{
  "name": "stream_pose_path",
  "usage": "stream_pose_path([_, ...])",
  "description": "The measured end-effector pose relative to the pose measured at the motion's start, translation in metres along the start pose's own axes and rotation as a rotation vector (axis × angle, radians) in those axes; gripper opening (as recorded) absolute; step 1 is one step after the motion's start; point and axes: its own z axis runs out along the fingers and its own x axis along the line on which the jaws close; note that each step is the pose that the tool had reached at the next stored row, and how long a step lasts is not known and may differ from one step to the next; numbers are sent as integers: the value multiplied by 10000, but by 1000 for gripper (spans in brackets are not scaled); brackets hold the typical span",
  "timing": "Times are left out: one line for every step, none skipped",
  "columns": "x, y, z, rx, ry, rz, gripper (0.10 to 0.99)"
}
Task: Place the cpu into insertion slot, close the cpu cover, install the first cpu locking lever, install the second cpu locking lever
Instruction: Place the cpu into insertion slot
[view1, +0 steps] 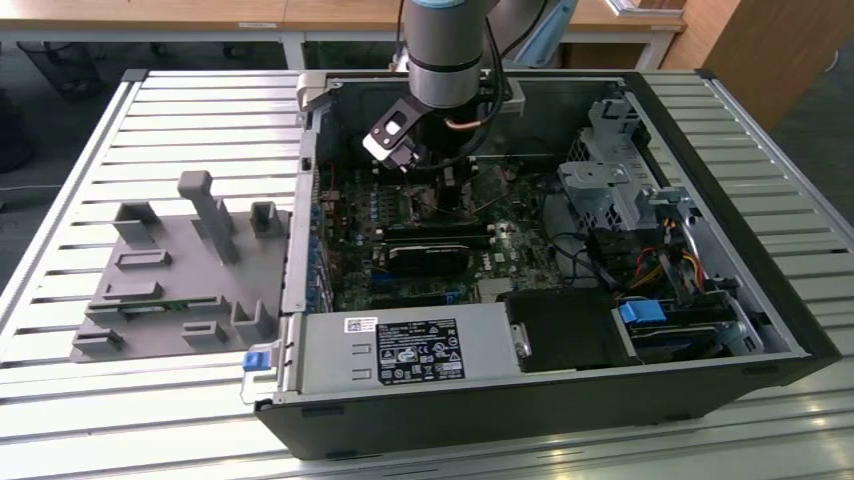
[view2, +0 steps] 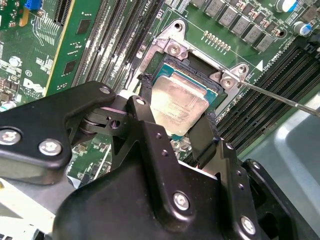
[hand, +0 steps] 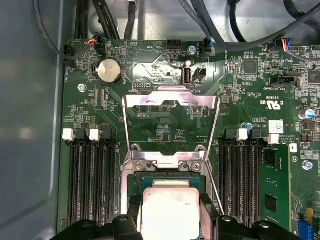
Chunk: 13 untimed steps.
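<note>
Black tool (view2: 178, 103) pinching silver-grey square cpu (view2: 175, 111) at silver-rimmed insertion slot (view2: 171, 46); thin silver cpu cover (hand: 170, 100) open beyond tool.

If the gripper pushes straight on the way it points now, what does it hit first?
The insertion slot, directly beneath. The gripper holds the cpu over it, so the chip would meet it first; the remaining gap is unclear.

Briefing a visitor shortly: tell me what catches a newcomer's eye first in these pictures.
In the exterior view, the grey arm reaches into an open computer case. In both wrist views the tool hangs over the silver cpu at the insertion slot, the cpu cover swung open beyond it.
</note>
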Motion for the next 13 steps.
stream_pose_path([0, -1, 6, 0, 0, 0, 541])
stream_pose_path([0, -2, 9, 0, -1, 0, 541])
stream_pose_path([0, -3, 11, 1, -2, 1, 541])
stream_pose_path([0, -3, 13, 1, -2, 1, 541])
stream_pose_path([0, -3, 16, 0, -1, 0, 541])
stream_pose_path([1, -3, 19, 0, -1, 0, 541])
stream_pose_path([1, -4, 21, 0, -1, 0, 541])
stream_pose_path([1, -4, 24, 0, -1, 0, 541])
stream_pose_path([1, -4, 27, 0, 0, 1, 541])
stream_pose_path([1, -4, 30, 0, 0, 1, 541])
stream_pose_path([2, -4, 34, 0, 0, 0, 541])
stream_pose_path([2, -5, 38, 0, 0, 0, 541])
stream_pose_path([2, -5, 42, 0, -1, 1, 541])
